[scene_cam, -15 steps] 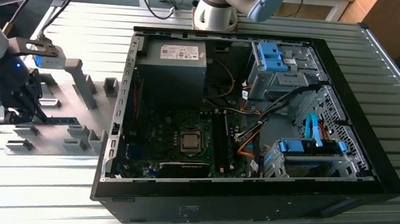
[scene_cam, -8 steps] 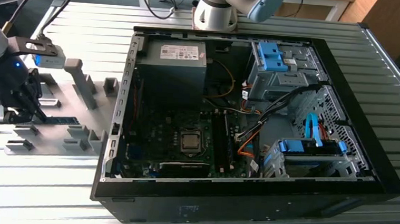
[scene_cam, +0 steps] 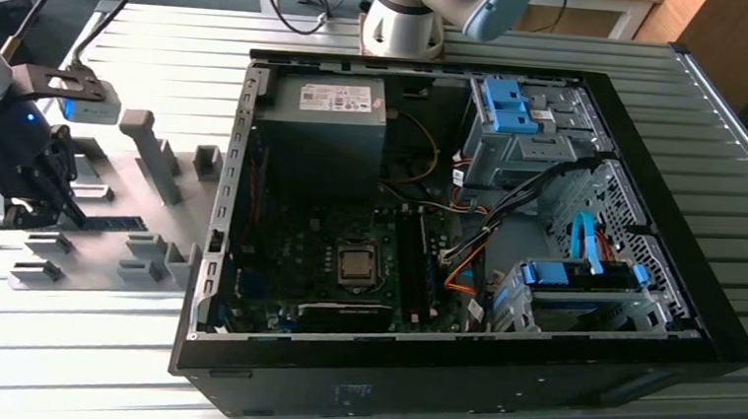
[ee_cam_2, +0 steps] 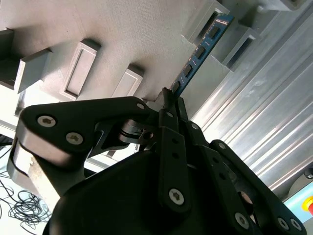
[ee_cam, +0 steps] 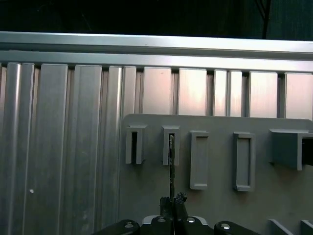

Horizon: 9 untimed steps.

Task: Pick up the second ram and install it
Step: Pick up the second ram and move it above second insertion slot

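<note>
— So, where is the slim blue-green memory stick (ee_cam_2: 199,51)?

— On edge just above the grey slotted holder (ee_cam_2: 122,29), at the exterior view's left of the black computer case (scene_cam: 682,320). The black gripper (ee_cam_2: 169,96) pinches one end; lifting further straight up, without twisting, seems wisest.

**Ribbed metal table (scene_cam: 723,125), two things on it**

Had silver slats running across the whole top. Carried an open black PC case (scene_cam: 467,394) lying on its side, plus a flat grey slotted holder plate (scene_cam: 107,176) just beside it, toward the exterior view's left.
</note>
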{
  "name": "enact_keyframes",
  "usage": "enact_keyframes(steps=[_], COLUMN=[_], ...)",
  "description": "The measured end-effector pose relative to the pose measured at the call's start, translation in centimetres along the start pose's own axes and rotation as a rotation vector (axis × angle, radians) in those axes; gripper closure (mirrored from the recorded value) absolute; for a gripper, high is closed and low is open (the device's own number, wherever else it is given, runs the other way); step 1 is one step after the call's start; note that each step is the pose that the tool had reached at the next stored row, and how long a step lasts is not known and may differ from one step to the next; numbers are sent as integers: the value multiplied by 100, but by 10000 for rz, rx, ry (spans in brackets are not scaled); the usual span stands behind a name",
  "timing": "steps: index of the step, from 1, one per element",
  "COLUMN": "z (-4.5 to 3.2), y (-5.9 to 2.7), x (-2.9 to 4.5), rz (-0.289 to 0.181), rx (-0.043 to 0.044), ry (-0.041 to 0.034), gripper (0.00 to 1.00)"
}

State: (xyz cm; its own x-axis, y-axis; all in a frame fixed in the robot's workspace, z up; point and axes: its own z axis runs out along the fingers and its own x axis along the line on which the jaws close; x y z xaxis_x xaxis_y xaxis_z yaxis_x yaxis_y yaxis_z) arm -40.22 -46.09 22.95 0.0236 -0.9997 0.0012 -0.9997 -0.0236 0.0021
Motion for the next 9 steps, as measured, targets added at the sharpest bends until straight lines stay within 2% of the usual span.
enact_keyframes(steps=[9], z=[-42], y=[0], x=[0], rz=[1], rx=[0], ry=[0], gripper=[86])
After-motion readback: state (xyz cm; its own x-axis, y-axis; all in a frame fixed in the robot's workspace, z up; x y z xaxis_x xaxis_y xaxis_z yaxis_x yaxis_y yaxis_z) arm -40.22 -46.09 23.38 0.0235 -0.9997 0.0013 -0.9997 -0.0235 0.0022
